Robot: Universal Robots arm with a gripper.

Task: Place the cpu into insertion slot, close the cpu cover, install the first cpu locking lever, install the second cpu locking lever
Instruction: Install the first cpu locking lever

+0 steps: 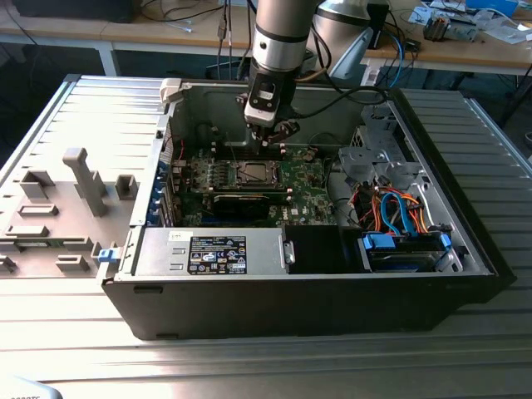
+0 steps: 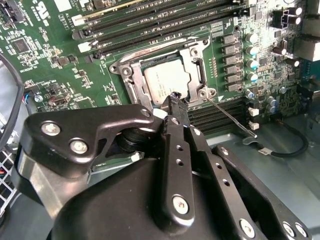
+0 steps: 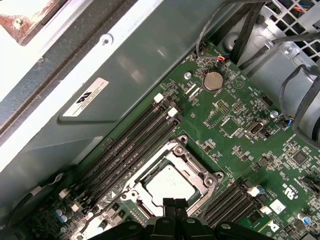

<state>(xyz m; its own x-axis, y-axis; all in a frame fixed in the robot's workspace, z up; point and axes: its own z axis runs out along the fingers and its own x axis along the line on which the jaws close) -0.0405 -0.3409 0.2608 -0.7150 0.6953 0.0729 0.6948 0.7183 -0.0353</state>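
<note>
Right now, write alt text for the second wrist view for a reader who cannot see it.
The black pincer, fingertips closed together, points at one edge of the cpu, which sits framed by the silvery cpu cover on a green motherboard. A thin metal lever angles away from the cover's corner.

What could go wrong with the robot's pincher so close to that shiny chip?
The gripper, shut, sits at the edge of the cpu cover; a push off target might scratch the cpu or the green board. One thin lever sticks out loose, so the cover may not be clamped and could lift.
</note>
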